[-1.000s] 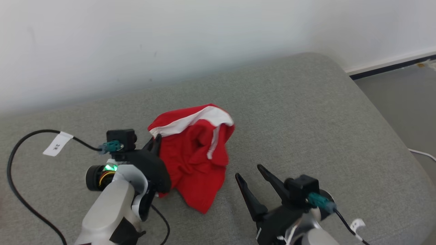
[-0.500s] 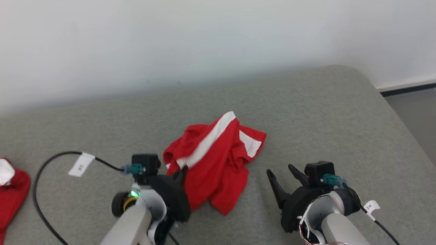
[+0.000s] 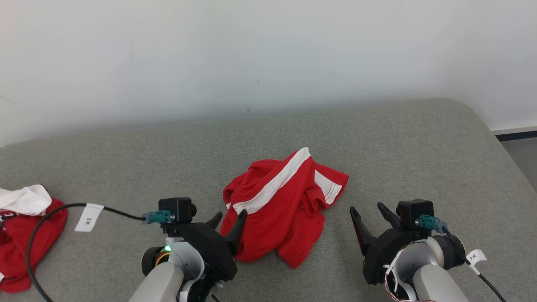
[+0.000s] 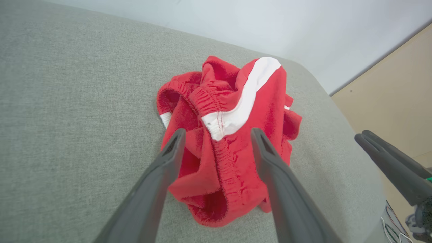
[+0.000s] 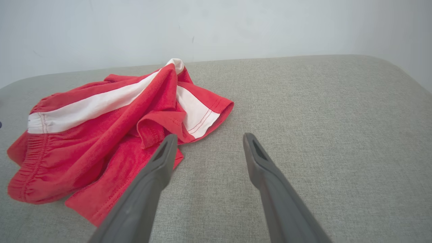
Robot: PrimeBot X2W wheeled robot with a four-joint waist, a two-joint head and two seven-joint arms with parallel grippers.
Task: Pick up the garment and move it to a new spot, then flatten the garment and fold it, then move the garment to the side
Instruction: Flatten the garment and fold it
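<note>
A crumpled pair of red cloth shorts, with a white side stripe and a gathered elastic waistband, is seen lying in a heap near the middle of a padded surface covered in grey woven fabric. The surface is backed by a plain white wall.

The left gripper is held at the near left edge of the shorts with its fingers spread apart and nothing clamped between them. In the left wrist view the waistband and the end of the white stripe are framed between the two fingers, though contact with the cloth cannot be judged.

The right gripper is held just beside the right side of the shorts, its fingers likewise parted and empty, above bare grey fabric close to a white-banded leg hem.

A second heap of red and white clothing is found at the far left edge of the surface, well apart from the shorts. A black cable with a white paper tag is seen passing in front of that heap toward the left wrist.
</note>
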